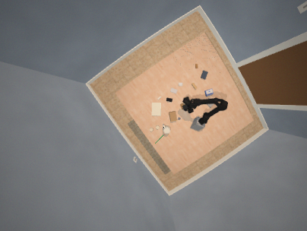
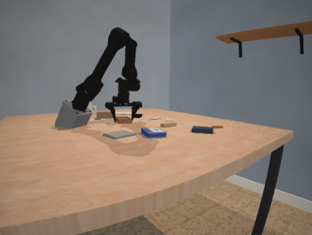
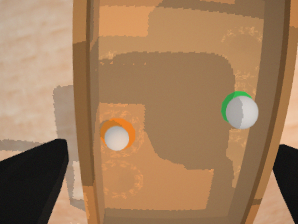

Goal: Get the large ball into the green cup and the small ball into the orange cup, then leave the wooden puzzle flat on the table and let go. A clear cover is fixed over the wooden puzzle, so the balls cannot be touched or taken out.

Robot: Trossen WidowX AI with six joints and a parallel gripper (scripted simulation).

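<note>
The wooden puzzle (image 3: 176, 112) lies flat on the table under its clear cover, filling the wrist view. The large ball (image 3: 241, 112) sits in the green cup at the right. The small ball (image 3: 117, 137) sits in the orange cup at the left. My gripper (image 3: 175, 154) is open, its two black fingers standing apart on either side of the puzzle without touching it. In the exterior view the gripper (image 2: 123, 112) hovers just over the puzzle (image 2: 123, 120). In the top view the arm (image 1: 205, 108) is on the table, and the puzzle itself is hard to make out there.
A grey flat tile (image 2: 119, 134), a blue block (image 2: 154, 132), a dark blue block (image 2: 202, 129) and small tan pieces (image 2: 168, 124) lie on the table near the puzzle. The arm's grey base (image 2: 71, 114) stands to the left.
</note>
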